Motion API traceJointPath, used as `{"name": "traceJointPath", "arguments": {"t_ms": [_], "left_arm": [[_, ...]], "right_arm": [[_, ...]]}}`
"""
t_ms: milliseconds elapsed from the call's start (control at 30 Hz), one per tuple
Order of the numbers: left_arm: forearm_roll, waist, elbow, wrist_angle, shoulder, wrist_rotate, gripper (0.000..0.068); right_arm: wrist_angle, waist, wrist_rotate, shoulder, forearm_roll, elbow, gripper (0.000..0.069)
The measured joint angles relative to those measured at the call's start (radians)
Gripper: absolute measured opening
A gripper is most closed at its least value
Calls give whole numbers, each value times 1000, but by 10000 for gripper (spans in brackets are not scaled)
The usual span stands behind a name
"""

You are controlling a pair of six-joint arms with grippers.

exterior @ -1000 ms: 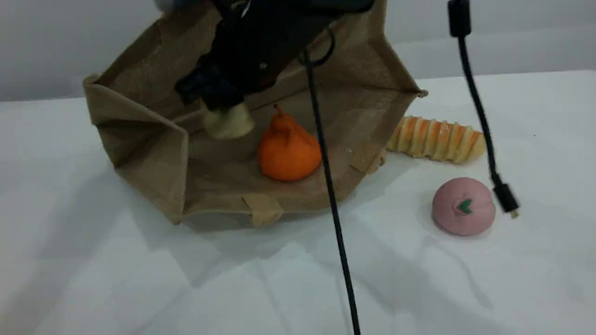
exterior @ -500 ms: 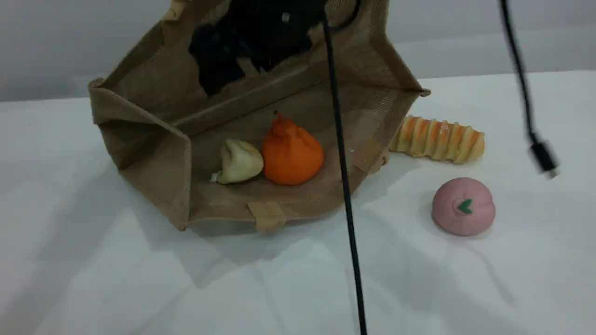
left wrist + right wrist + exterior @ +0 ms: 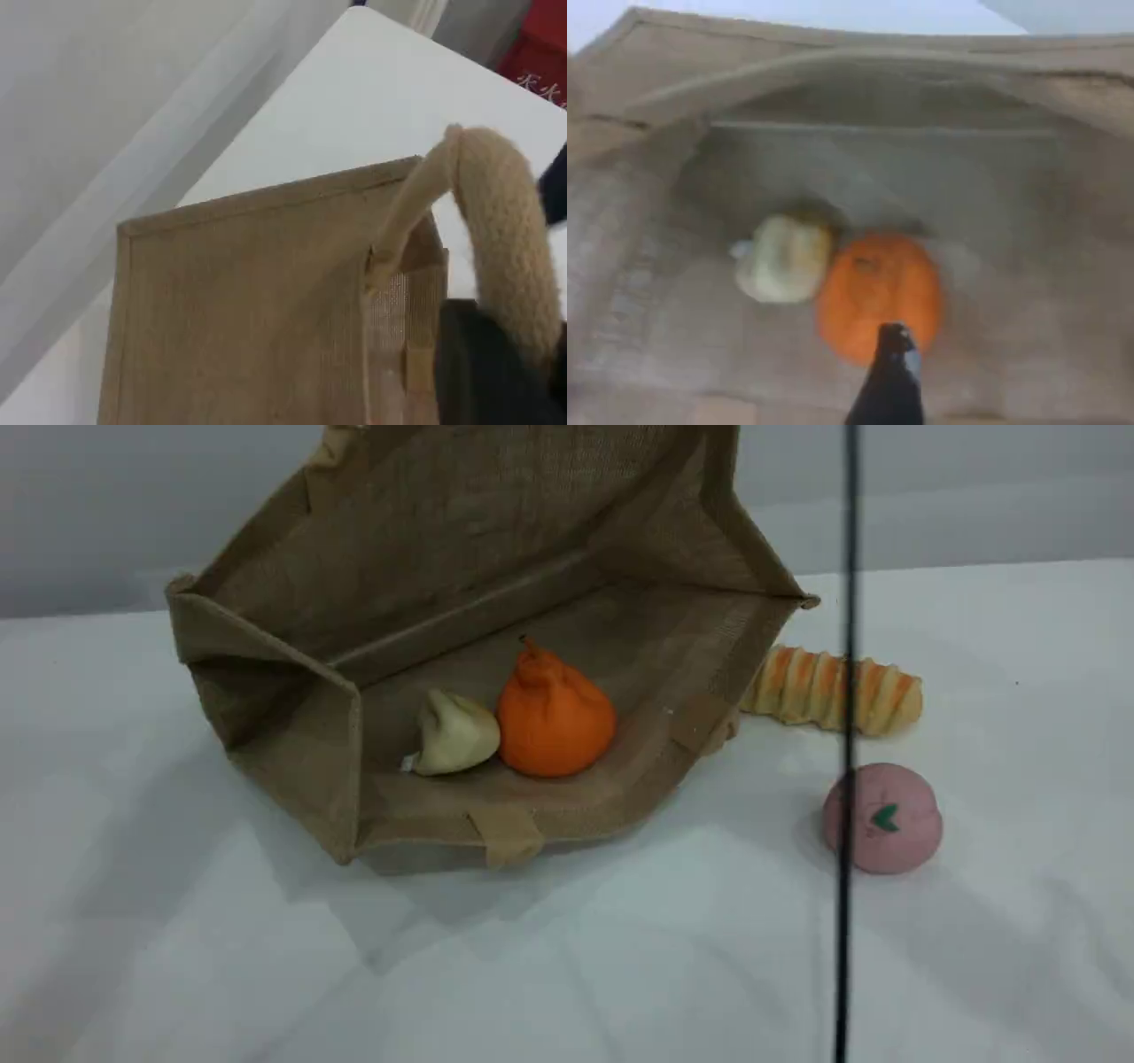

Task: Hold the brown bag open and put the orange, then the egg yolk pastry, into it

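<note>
Since right claw [image 3: 891,382] withdrew, width unclear, pastry [image 3: 454,733] touching orange [image 3: 554,713] inside bag [image 3: 425,540], left claw [image 3: 496,367] pinching handle [image 3: 507,235].

The bag [image 3: 292,762] is tan-brown with a coarse weave. The orange [image 3: 554,713] is bright orange, the pastry [image 3: 456,733] pale cream-yellow. The bread [image 3: 802,685] has orange stripes on cream, the bun [image 3: 904,841] is pink with a green leaf mark. The table [image 3: 177,957] is white, the cable [image 3: 843,957] black.

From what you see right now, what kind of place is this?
Probably a robot test bench, not a kitchen: a plain white table before a blank grey wall, a black cable hanging in view, and a toy-like pink bun beside a brown bag.
</note>
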Motion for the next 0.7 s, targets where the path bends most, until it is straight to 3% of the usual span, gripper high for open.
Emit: {"name": "traceJointPath", "arguments": {"t_ms": [267, 367, 433, 633, 700], "left_arm": [[0, 0, 0, 0, 0, 0, 85], [-2, 0, 0, 0, 0, 0, 116], [-9, 0, 0, -2, 0, 0, 172], [-5, 0, 0, -6, -1, 0, 430], [-5, 0, 0, -4, 0, -10, 477]], "right_arm": [[47, -150, 0, -130, -10, 0, 573], [63, -189, 0, -150, -10, 0, 573], [67, -203, 0, -153, -10, 0, 573], [90, -206, 0, -158, -26, 0, 570], [92, -206, 0, -170, -31, 0, 569]]}}
